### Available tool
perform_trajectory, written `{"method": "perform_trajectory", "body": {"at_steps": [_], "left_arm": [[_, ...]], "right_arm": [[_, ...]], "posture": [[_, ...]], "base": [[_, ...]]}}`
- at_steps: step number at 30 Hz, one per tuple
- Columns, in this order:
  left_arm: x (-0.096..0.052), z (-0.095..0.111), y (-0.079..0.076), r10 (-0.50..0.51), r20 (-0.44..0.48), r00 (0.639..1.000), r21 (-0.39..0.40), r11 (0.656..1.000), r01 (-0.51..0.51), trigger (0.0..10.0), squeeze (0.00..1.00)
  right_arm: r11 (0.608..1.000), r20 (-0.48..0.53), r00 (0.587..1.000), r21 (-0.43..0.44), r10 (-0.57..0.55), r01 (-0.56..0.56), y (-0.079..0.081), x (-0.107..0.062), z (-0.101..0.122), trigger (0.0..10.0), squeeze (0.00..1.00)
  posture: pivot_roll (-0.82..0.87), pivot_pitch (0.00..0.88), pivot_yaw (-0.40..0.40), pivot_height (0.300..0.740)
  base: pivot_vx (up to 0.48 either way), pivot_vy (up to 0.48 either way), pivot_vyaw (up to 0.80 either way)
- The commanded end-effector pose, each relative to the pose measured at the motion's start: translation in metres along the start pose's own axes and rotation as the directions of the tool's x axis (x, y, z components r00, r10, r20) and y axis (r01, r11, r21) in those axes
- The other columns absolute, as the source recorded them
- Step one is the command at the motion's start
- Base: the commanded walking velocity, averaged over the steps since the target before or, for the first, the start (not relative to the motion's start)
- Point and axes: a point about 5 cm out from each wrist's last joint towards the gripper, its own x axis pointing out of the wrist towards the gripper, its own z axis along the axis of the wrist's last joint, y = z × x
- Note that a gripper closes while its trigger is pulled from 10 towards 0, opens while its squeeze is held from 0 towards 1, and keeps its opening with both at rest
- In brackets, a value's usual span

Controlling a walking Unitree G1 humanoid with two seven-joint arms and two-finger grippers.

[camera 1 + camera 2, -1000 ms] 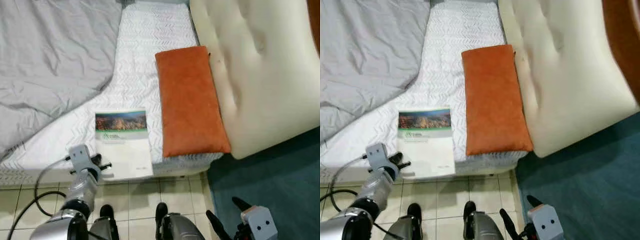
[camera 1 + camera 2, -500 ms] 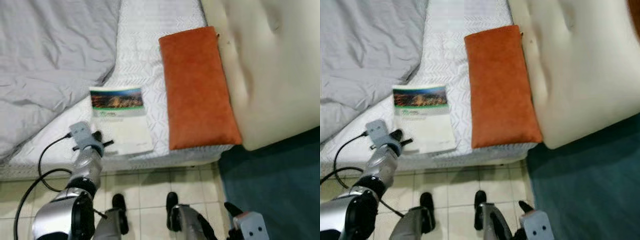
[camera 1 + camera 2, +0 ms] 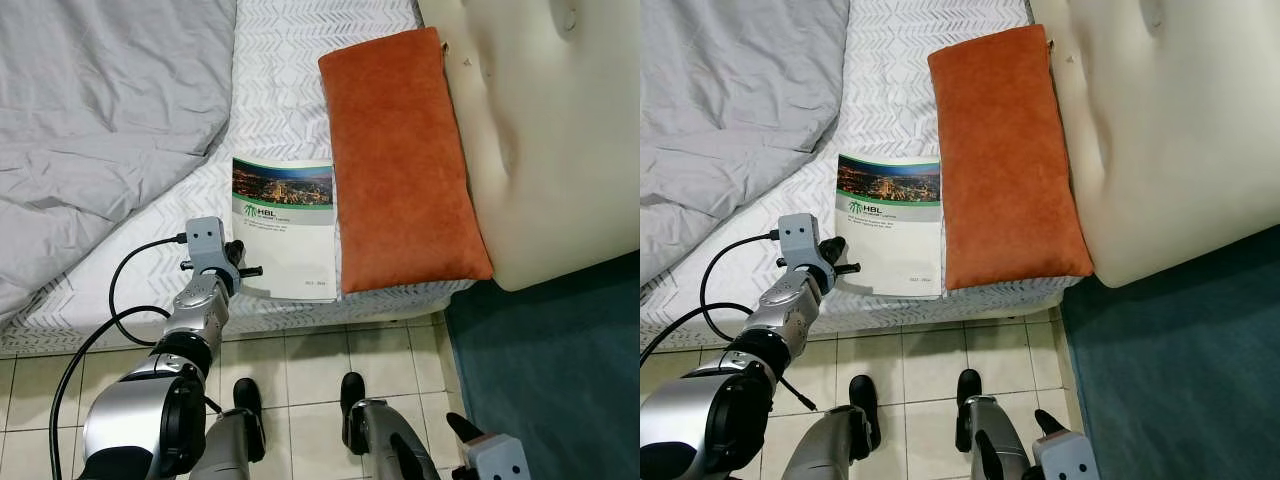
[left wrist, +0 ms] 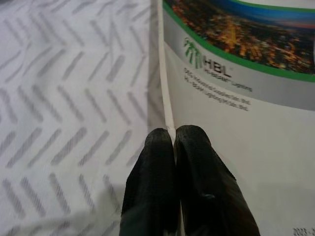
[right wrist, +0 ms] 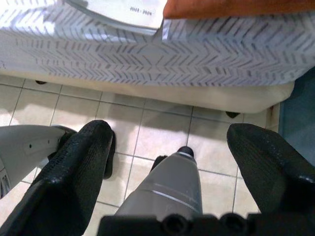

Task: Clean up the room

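A white booklet [image 3: 285,225] with a city photo and green stripe lies on the white mattress [image 3: 290,70], its right edge against an orange pillow [image 3: 400,150]. My left gripper [image 3: 240,268] is at the booklet's left edge near the bed's front. In the left wrist view the two black fingers [image 4: 157,162] are pressed together with the booklet's [image 4: 236,128] edge caught between them. My right gripper [image 5: 170,132] hangs low over the tiled floor in front of the bed, with its fingers [image 5: 74,167] wide apart and holding nothing.
A rumpled grey blanket [image 3: 100,110] covers the bed's left side. A cream padded headboard [image 3: 550,130] stands right of the pillow. A teal rug [image 3: 560,370] lies at the lower right, beige floor tiles [image 3: 300,360] run along the bed's front, and a black cable [image 3: 110,320] loops from my left arm.
The camera has shifted. The booklet has slid right across the mattress and now touches the orange pillow, with my left gripper still on its left edge.
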Motion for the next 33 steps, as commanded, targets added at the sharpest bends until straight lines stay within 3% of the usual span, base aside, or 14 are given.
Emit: {"method": "perform_trajectory", "body": {"at_steps": [1,2,5,22,25,33], "left_arm": [[-0.003,-0.015,0.004,0.042,-0.063,0.997,-0.062,0.997,-0.045,10.0,0.0],[-0.004,-0.018,0.006,0.072,-0.07,0.995,-0.123,0.989,-0.08,10.0,0.0],[-0.006,-0.025,0.007,0.099,-0.089,0.991,-0.171,0.979,-0.113,10.0,0.0],[-0.003,-0.021,-0.01,0.128,-0.096,0.987,-0.303,0.941,-0.151,10.0,0.0],[-0.002,-0.021,-0.016,0.116,-0.099,0.988,-0.288,0.947,-0.14,10.0,0.0],[0.0,-0.014,-0.012,0.107,-0.085,0.991,-0.234,0.964,-0.124,10.0,0.0]], "right_arm": [[1.0,-0.041,0.999,0.007,-0.009,0.009,0.003,-0.007,-0.007,10.0,0.0],[1.0,-0.045,0.999,0.008,-0.011,0.012,0.003,-0.009,-0.008,10.0,0.0],[1.0,-0.049,0.999,0.008,-0.014,0.015,0.003,-0.011,-0.008,10.0,0.0],[1.0,-0.066,0.998,-0.002,-0.013,0.012,0.004,-0.019,-0.007,10.0,0.0],[1.0,-0.061,0.998,0.006,-0.004,0.005,0.007,-0.018,-0.006,10.0,0.0],[1.0,-0.052,0.999,0.019,0.008,-0.007,0.013,-0.018,-0.006,10.0,0.0]], "posture": [[-0.4,0.571,-0.043,0.74],[-0.4,0.569,-0.044,0.74],[-0.41,0.571,-0.05,0.74],[-0.45,0.563,-0.078,0.74],[-0.46,0.563,-0.073,0.74],[-0.46,0.569,-0.057,0.74]], "base": [[0.0,0.0,0.0],[0.0,0.0,0.0],[0.0,0.0,0.0],[0.0,0.0,0.0],[0.0,0.0,0.0],[0.0,0.0,0.0]]}}
